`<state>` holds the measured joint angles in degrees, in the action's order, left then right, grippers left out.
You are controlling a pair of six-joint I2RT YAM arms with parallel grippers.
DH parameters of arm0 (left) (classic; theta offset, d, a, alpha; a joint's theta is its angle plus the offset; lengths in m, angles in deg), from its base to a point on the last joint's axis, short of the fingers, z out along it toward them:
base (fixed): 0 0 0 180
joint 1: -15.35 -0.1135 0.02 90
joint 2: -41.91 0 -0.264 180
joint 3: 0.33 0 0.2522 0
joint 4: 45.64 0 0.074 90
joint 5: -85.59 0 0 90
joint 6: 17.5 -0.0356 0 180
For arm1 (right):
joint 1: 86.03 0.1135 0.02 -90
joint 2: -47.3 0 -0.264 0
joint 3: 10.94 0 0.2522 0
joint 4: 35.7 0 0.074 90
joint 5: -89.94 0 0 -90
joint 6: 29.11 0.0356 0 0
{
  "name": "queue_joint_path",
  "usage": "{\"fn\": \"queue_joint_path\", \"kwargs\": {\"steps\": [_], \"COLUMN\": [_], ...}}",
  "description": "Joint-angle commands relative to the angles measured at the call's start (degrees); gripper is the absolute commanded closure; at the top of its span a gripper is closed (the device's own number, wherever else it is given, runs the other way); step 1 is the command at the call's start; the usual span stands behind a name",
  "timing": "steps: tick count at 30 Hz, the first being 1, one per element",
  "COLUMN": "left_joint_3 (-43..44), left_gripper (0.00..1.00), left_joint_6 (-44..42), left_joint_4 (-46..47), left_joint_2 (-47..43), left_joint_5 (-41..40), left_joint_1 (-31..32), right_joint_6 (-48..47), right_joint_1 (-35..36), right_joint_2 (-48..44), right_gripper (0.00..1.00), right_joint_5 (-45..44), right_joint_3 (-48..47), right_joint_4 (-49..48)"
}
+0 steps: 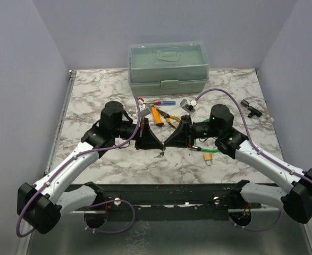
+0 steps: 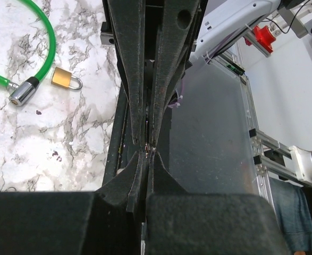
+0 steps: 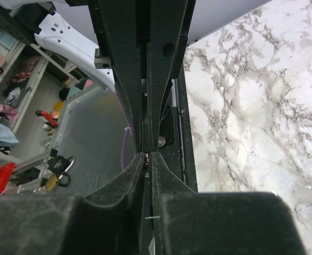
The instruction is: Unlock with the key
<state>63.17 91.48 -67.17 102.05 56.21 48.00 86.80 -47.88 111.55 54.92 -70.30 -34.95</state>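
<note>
Left gripper (image 1: 159,147) pinched tight on key (image 1: 160,154), tiny flat grey speck. Right gripper (image 1: 168,143) narrow, grip unclear. Black tips meet. Shiny brass padlock (image 2: 66,79) at key's 3 o'clock, seen close by left wrist only.

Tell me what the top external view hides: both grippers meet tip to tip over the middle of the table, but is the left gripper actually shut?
Observer: Yes. The left wrist view shows the left gripper shut, with a tiny flat silver-grey metal speck, apparently the key, at its tips.
Operator: And the small brass padlock, open or closed?
Observer: In the left wrist view its shackle looks closed. It lies flat beside the chrome end of a green cable but does not touch it.
</note>
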Motion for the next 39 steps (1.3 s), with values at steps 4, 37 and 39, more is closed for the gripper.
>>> {"fn": "queue_joint_path", "kwargs": {"steps": [4, 37, 39], "left_joint_3": [-0.5, -13.9, -13.9], "left_gripper": [1.00, 0.45, 0.46], "left_joint_6": [0.1, 26.1, 26.4], "left_joint_4": [1.4, 42.6, 43.6], "left_joint_2": [0.7, -11.4, -11.4], "left_joint_5": [1.0, -15.0, -15.1], "left_joint_1": [0.1, -1.5, -1.3], "right_joint_6": [0.1, 15.1, 15.1], "right_joint_1": [0.1, 0.2, 0.2], "right_joint_2": [1.4, -2.3, -2.3], "right_gripper": [1.00, 0.99, 1.00], "right_joint_5": [2.8, -5.6, -5.8], "right_joint_3": [-1.9, -1.0, -1.1], "right_joint_4": [-0.2, -21.4, -21.1]}}
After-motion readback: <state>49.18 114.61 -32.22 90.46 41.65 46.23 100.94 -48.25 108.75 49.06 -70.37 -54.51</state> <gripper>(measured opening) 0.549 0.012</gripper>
